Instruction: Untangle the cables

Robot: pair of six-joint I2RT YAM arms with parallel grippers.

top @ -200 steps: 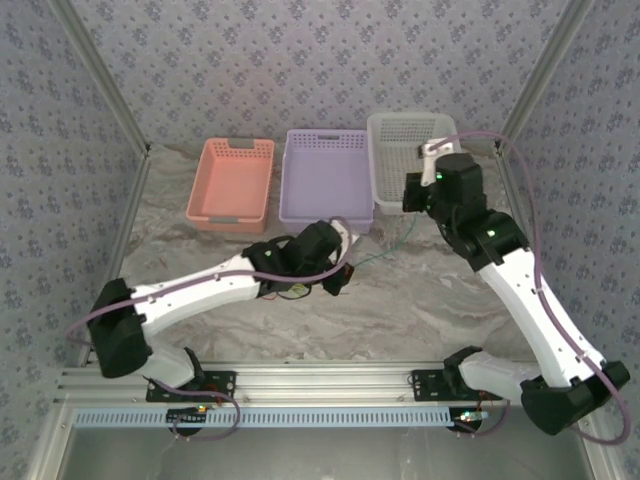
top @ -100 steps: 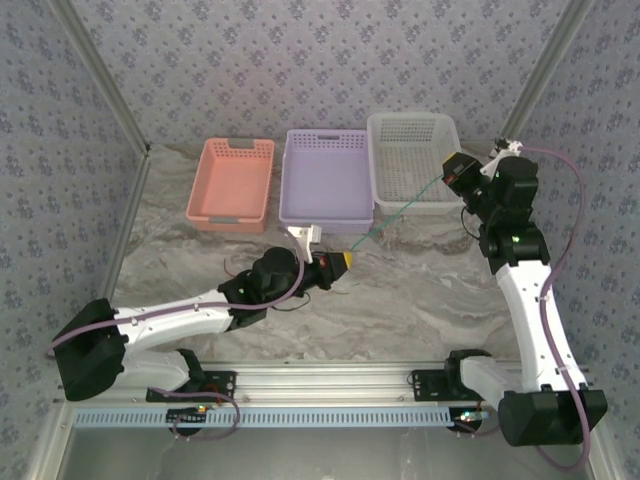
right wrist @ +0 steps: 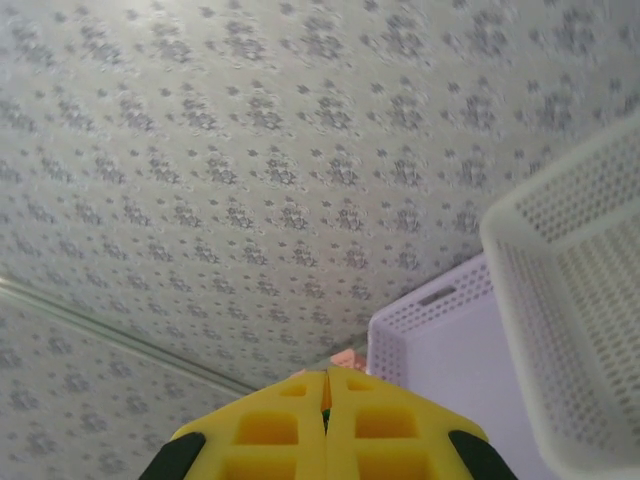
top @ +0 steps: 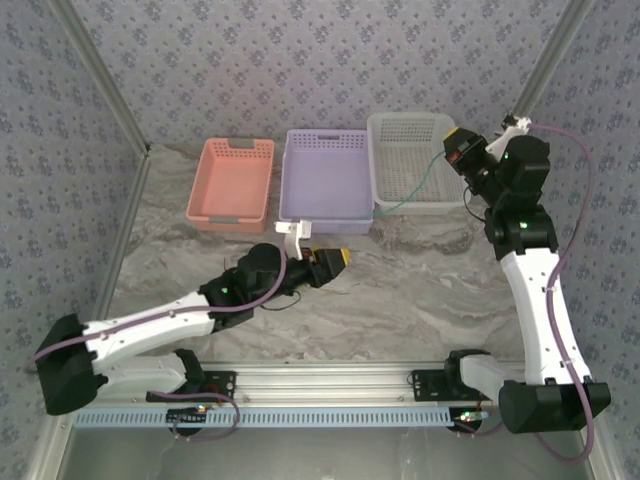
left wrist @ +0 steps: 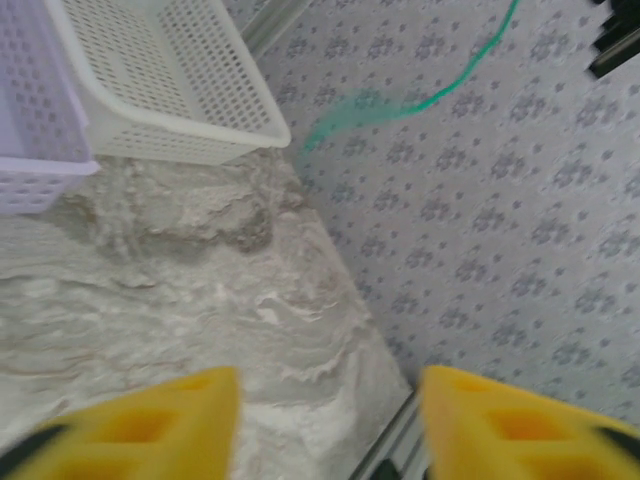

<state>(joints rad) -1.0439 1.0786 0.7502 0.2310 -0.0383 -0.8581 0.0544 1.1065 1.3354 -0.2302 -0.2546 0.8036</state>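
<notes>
While the left claw (left wrist: 328, 398) is gaping empty, the right claw (right wrist: 326, 390) is pinching a green cable (left wrist: 430, 100) over the white basket (top: 405, 150).

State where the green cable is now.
Seen from above, the green cable hangs from the right gripper across the white basket, ending near the purple basket.

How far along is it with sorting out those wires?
One green cable looks pulled free: it hangs from the shut right gripper by the white basket, not yet set down. That is what's in hand. The left gripper is open and empty. A few wires mostly hidden under the left arm seem left to separate.
</notes>
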